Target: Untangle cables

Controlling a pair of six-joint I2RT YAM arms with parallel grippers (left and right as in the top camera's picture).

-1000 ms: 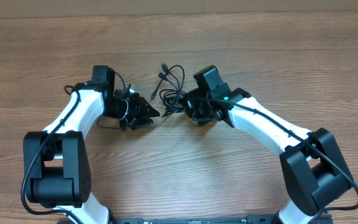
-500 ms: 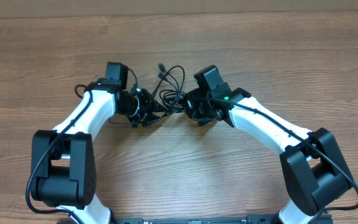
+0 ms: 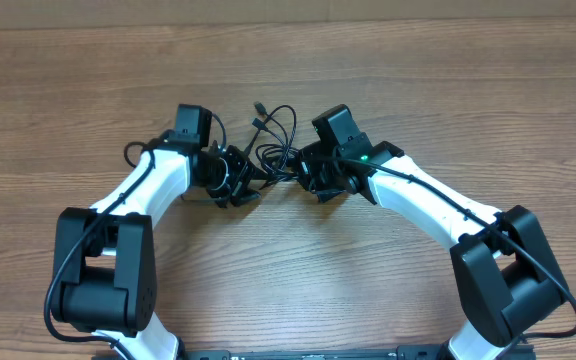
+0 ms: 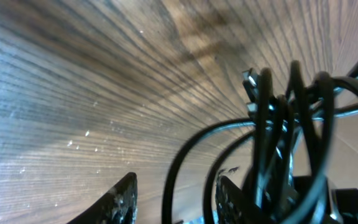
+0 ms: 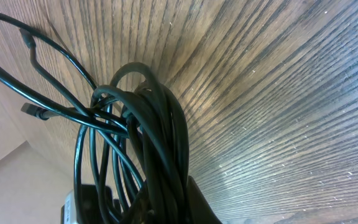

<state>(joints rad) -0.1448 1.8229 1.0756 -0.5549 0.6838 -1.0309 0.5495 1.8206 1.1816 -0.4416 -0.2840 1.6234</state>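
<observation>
Looking down from overhead, the white-and-black left arm (image 3: 148, 190) and right arm (image 3: 423, 198) reach in from the near corners toward the middle of a wood-grain table (image 3: 448, 90), w/ a small tangle of thin black cables (image 3: 280, 138) lying btwn them near the table's centre. The left gripper (image 3: 251, 181) sits just beside the tangle's left edge. The right gripper (image 3: 306, 172) is at its right edge, where the cords bunch thickest. Loose loops fan out toward the far side, and one plug end (image 3: 259, 106) points that way too. A green light (image 3: 364, 157) glows on the right wrist. From overhead neither tool's jaws can be made out; the wrist cams fill that in. Left wrist view, blurred: two dark fingers (image 4: 120, 198) stand spread apart at the bottom of the frame, w/ one cable loop arcing down into the gap btwn them and more strands crowded just to the right. Whether any strand touches a finger can't be told. Right wrist view: the jaws are pressed together behind a thick bundle of the cords, which rises past the fingers (image 5: 199, 205), tops out in a tight bend and sheds thinner loops to the left. A small plug (image 5: 35, 112) shows on one of those, over the wood.
</observation>
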